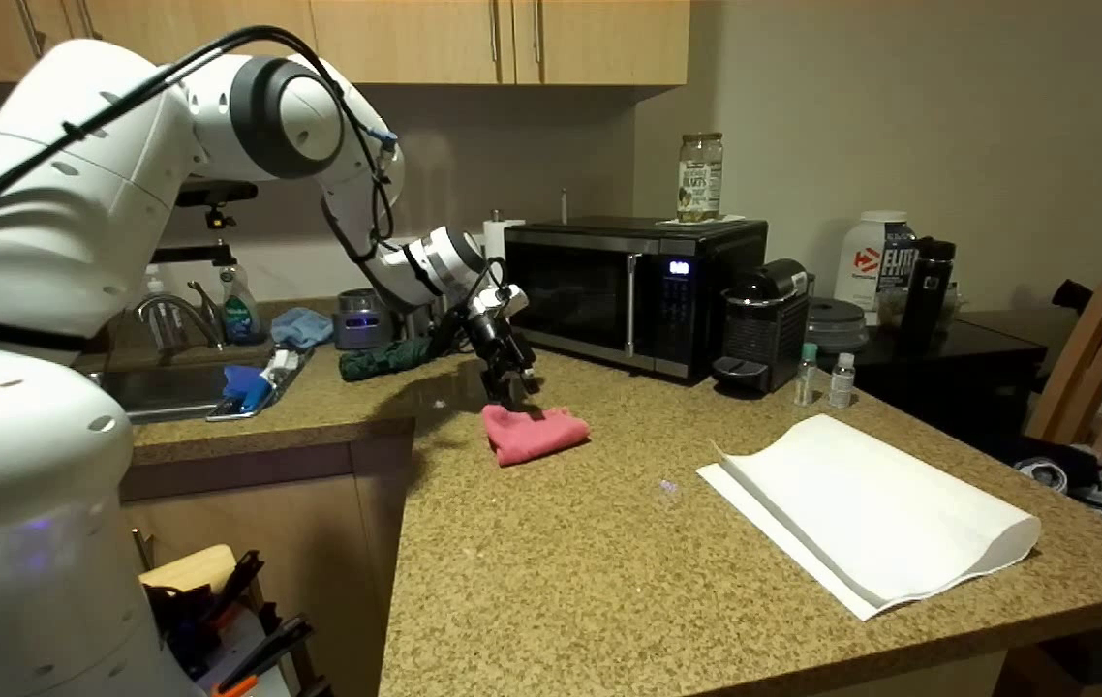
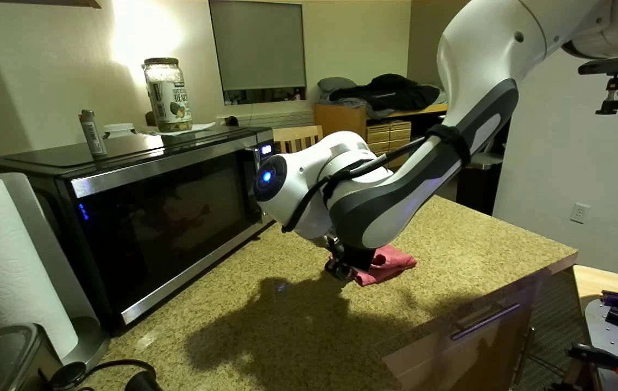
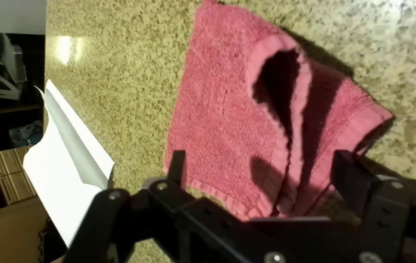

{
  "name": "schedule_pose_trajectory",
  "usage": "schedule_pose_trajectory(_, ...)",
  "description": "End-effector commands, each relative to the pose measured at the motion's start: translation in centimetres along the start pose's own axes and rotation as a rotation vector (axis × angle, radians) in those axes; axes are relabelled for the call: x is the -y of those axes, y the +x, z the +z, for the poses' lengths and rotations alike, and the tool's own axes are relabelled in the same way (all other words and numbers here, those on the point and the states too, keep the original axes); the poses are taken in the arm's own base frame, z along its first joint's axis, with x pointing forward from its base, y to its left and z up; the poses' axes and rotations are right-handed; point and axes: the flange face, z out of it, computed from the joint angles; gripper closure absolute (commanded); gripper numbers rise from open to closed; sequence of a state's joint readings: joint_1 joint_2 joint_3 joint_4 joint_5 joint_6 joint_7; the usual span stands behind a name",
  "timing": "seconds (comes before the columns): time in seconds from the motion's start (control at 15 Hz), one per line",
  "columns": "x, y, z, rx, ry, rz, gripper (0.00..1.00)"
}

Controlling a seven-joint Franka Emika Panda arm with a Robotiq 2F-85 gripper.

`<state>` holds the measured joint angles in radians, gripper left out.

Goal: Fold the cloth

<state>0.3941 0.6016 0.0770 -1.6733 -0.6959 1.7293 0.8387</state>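
Observation:
The pink-red cloth [image 3: 222,109] lies on the speckled counter, folded over, with its layers gaping in a dark opening along the hemmed edges. Both exterior views show it as a small crumpled heap, as the cloth [image 1: 541,438] in an exterior view makes plain. Just above its near edge hangs my gripper [image 3: 261,152], jaws wide apart, one finger at each side of the cloth's lower part; nothing is gripped. In an exterior view the gripper [image 1: 512,387] points down right behind the cloth. The arm partly covers the cloth [image 2: 393,263] in an exterior view.
A large white folded sheet [image 1: 871,513] lies toward the counter's far end. The microwave [image 1: 570,290] stands behind the gripper, with a coffee machine [image 1: 764,329] and small bottles [image 1: 841,380] beside it. A dark green bundle [image 1: 386,358] and the sink [image 1: 168,392] are to its other side.

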Motion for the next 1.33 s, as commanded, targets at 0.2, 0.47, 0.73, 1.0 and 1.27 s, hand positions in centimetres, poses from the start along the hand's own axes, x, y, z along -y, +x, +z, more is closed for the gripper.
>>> schedule_pose_trajectory(0.2, -2.2, 1.0, -1.4, 0.053, 0.273, 0.084, 0.0)
schedule_pose_trajectory(0.47, -5.9, 2.0, -1.1, 0.096, 0.395, 0.199, 0.0)
schedule_pose_trajectory(0.73, -8.8, 1.9, 0.2, 0.111, 0.387, 0.26, 0.0)
schedule_pose_trajectory(1.0, -10.0, 0.0, 1.8, 0.165, 0.357, 0.266, 0.0)
schedule_pose_trajectory(1.27, -10.2, -2.1, 1.8, 0.213, 0.389, 0.244, 0.0)
